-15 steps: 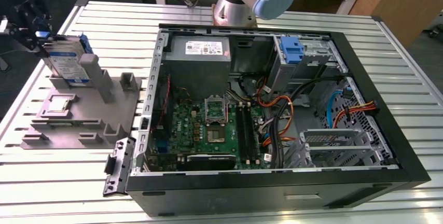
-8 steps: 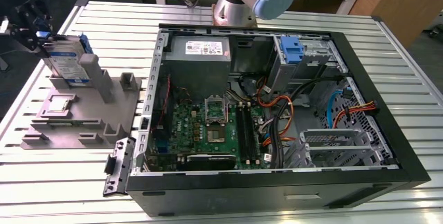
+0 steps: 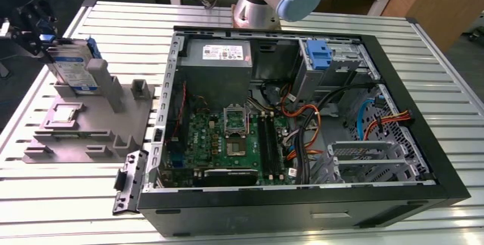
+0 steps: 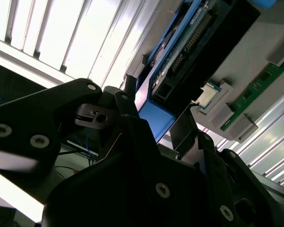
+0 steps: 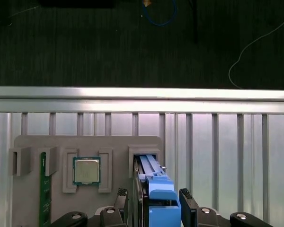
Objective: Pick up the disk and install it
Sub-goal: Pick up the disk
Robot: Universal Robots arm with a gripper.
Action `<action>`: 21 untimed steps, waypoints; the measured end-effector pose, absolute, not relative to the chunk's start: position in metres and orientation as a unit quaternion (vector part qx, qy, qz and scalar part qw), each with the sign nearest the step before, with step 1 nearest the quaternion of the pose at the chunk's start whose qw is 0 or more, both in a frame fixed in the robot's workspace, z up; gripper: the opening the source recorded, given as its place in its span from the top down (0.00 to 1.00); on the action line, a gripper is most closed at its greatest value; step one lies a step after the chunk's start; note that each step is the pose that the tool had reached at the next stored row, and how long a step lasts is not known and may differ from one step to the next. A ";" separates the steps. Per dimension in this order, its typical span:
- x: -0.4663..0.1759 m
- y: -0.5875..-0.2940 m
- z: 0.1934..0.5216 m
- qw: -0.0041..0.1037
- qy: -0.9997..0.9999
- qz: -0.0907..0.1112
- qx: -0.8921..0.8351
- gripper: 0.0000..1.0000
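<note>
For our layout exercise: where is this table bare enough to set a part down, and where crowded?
Free: table slats at the exterior view's lower left, bordered by the stand and computer case. Crowded: inside the case, among cables.

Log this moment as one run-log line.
gripper: straddling disk | disk: upright in grey stand | install: not done

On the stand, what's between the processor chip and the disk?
In the first wrist view, only grey posts and bare base of the stand lie between the processor chip and the disk.
</note>
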State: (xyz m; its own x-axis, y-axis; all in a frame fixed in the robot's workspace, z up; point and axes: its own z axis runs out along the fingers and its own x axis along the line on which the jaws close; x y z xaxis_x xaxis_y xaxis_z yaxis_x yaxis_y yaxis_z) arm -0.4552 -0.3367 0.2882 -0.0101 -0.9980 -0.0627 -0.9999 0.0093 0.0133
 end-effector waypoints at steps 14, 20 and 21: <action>-0.454 -0.334 0.287 0.011 0.710 0.033 -0.703 0.45; -0.454 -0.334 0.287 0.011 0.710 0.033 -0.703 0.45; -0.454 -0.334 0.287 0.011 0.710 0.033 -0.703 0.47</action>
